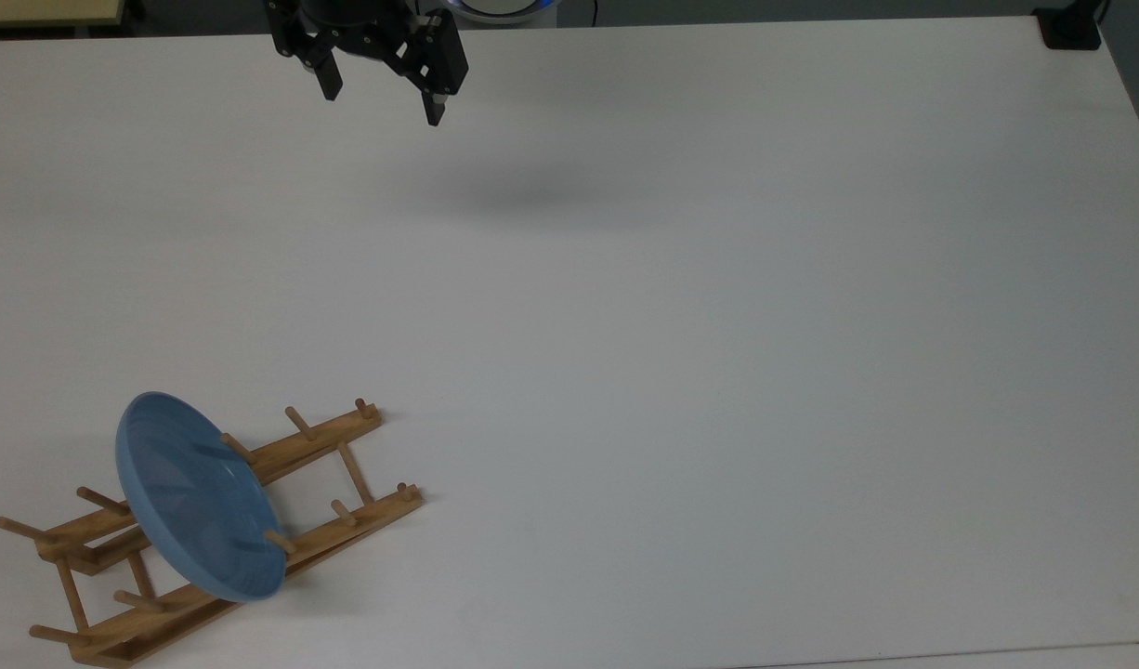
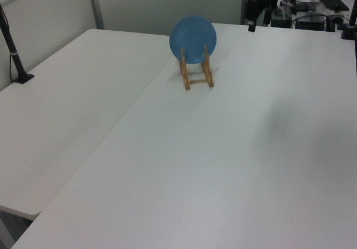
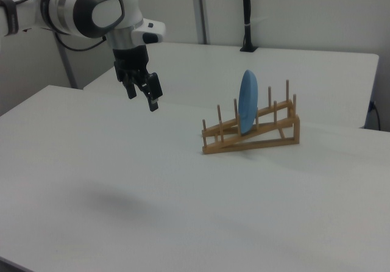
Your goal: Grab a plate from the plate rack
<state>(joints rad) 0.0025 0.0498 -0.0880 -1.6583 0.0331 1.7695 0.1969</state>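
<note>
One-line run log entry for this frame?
gripper: open, in air, away from rack | plate: upright in rack | grasp: not begun

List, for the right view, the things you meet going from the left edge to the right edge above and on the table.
Robot arm → gripper, open above the table → plate rack → plate standing on edge in the rack.
</note>
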